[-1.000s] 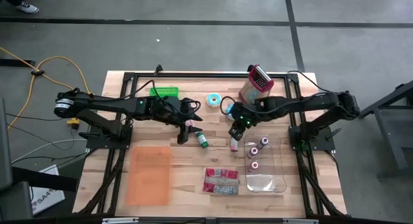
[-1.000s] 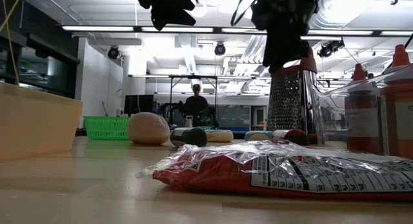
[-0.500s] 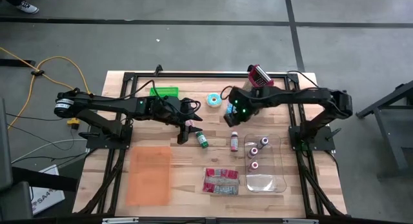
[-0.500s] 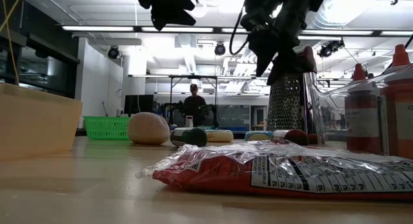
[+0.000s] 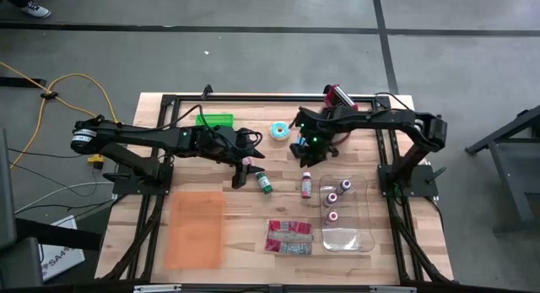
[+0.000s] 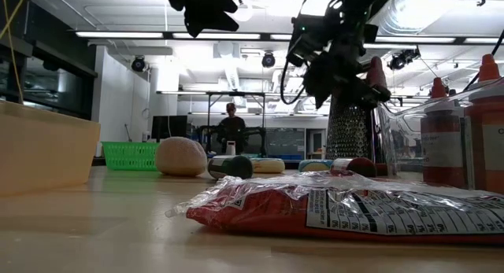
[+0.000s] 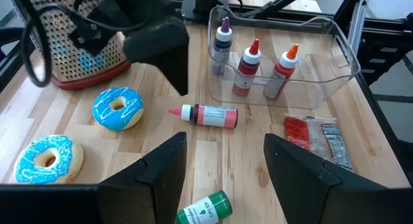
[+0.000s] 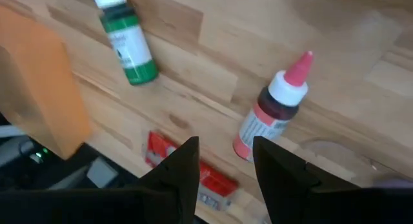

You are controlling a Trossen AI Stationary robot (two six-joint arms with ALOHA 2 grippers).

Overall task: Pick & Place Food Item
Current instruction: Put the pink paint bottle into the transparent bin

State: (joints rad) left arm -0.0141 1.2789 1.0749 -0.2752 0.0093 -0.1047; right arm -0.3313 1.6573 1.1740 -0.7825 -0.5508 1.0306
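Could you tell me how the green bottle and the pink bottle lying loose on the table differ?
The green bottle has a flat white cap, while the pink bottle ends in a pointed pink nozzle. The green bottle's label is green; the pink bottle's is pink-red and white. In the high view the green bottle lies nearer the left arm, the pink bottle beside the clear bin. Both lie on their sides outside the bin.

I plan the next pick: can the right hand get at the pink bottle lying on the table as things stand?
Probably yes. The right hand, open and empty, hangs just behind the pink bottle, which lies alone on bare wood beside the clear bin.
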